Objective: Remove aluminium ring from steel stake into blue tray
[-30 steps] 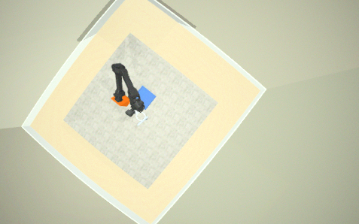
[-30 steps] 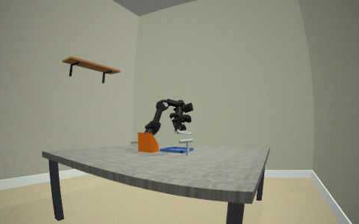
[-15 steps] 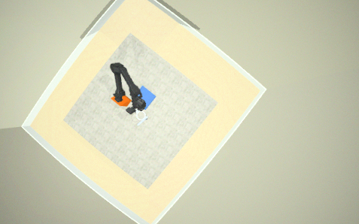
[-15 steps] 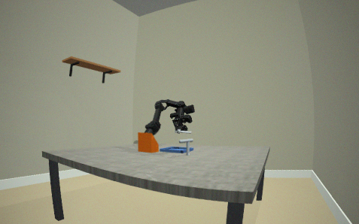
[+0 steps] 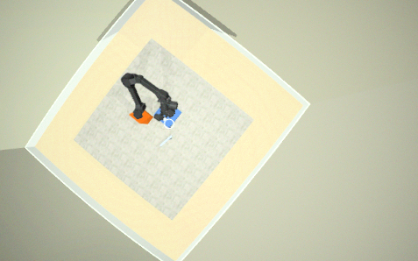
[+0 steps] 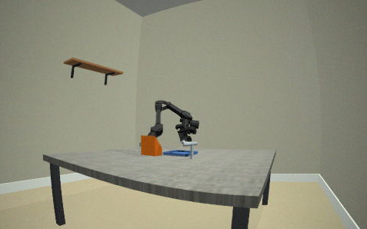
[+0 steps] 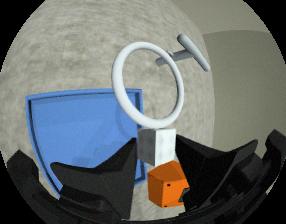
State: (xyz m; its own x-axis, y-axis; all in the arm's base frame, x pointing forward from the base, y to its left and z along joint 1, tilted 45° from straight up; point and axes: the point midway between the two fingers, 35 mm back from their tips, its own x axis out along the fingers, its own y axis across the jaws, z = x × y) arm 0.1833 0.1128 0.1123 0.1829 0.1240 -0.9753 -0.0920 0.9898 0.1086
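Note:
The aluminium ring [image 5: 168, 128] [image 7: 156, 123] is off the stake and hangs in the air. Its block-like welded tab [image 7: 164, 146] is between the fingers of my gripper [image 5: 165, 118] [image 7: 155, 140], which is shut on it. In the exterior view the gripper [image 6: 184, 141] is above the tray's level, and the ring is hard to make out against the cross-bar. The blue tray [image 5: 177, 115] [image 6: 171, 154] [image 7: 84, 91] lies under the arm; in the top view the ring overlaps its near corner. The steel stake [image 5: 166, 141] [image 6: 191, 152] [image 7: 193, 52] stands beside the tray, its cross-bar on top.
An orange block [image 5: 143, 118] [image 6: 150, 146] [image 7: 164, 187] stands at the arm's base, beside the tray. The grey table [image 5: 174, 188] [image 6: 134, 169] bears everything. A wooden shelf [image 6: 93, 67] is on the wall behind, far from the arm.

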